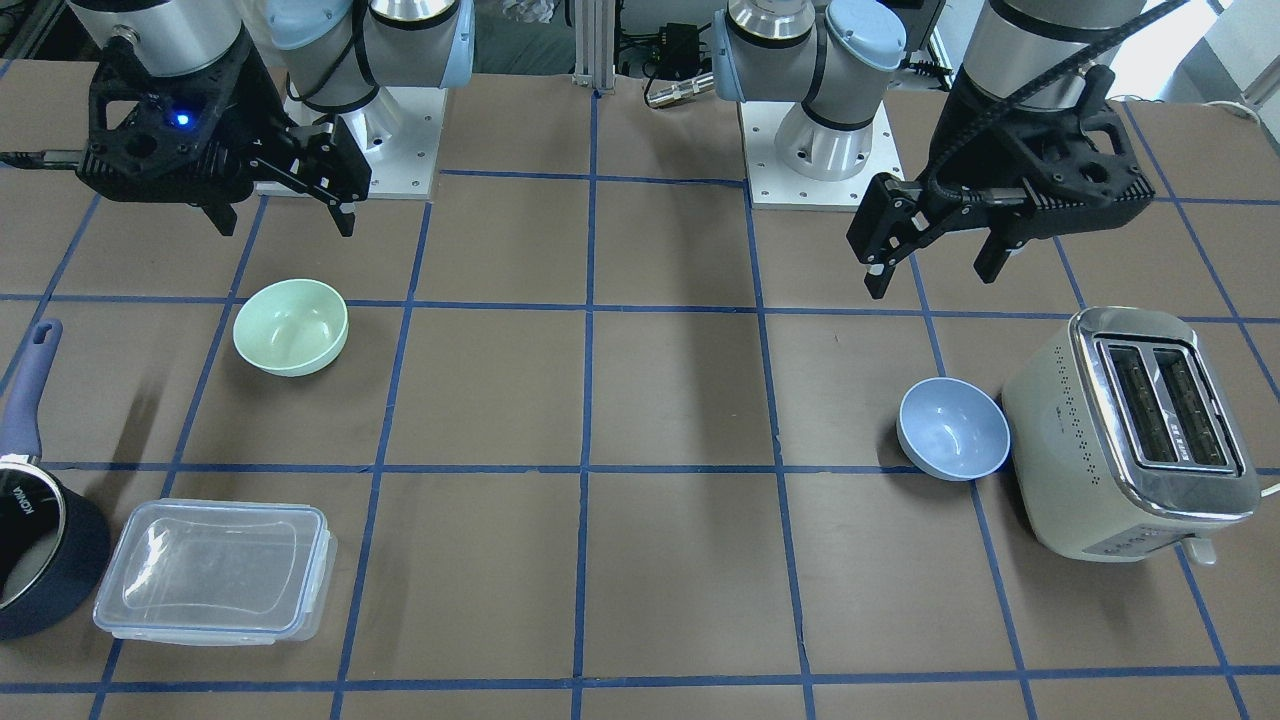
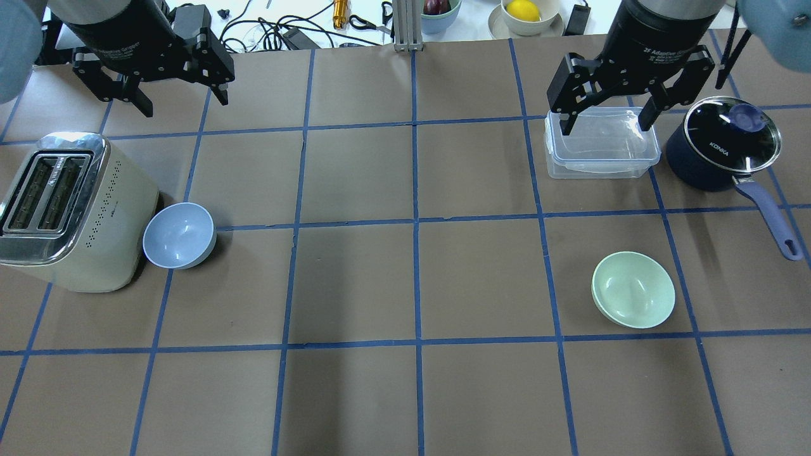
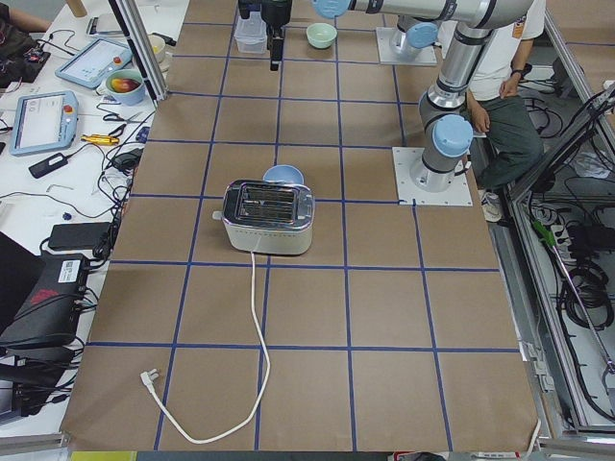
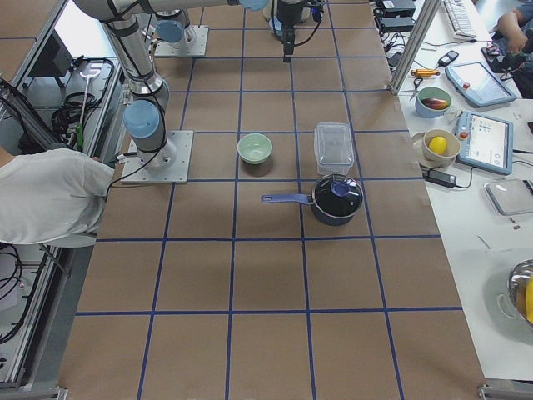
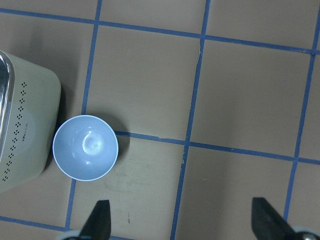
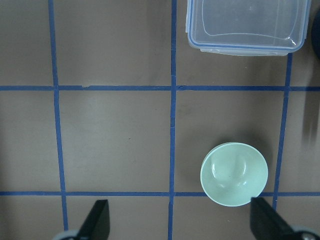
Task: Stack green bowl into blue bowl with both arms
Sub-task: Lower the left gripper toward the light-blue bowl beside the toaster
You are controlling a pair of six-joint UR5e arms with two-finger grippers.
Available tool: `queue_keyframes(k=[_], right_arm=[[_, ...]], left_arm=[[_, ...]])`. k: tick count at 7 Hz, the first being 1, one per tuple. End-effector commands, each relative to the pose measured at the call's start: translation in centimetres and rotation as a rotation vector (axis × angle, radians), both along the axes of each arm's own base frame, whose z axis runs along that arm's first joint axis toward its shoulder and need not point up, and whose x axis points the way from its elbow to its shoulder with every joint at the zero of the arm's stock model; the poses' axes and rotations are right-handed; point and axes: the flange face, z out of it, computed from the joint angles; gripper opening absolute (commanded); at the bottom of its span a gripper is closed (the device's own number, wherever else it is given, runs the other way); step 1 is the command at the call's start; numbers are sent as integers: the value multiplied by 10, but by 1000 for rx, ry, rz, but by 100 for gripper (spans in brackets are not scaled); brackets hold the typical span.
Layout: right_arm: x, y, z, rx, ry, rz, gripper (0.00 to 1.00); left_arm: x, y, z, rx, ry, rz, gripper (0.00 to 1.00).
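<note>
The green bowl stands upright and empty on the table on my right side. The blue bowl stands upright and empty on my left side, close against the toaster. My right gripper is open and empty, raised above the table, apart from the green bowl. My left gripper is open and empty, raised above the table, apart from the blue bowl.
A cream toaster stands beside the blue bowl, its cord trailing off. A clear lidded container and a dark blue saucepan with a long handle stand near the green bowl.
</note>
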Motion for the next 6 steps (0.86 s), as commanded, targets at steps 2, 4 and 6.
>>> queue_keyframes(k=[2, 4, 6], right_arm=[[2, 1, 0, 4, -1, -8, 100], [1, 0, -1, 10, 5, -11, 100], [0, 0, -3, 16, 9, -11, 100]], left_arm=[[10, 5, -64, 130, 2, -18, 100], [45, 3, -150, 156, 3, -46, 100], [80, 30, -271, 79, -25, -131, 100]])
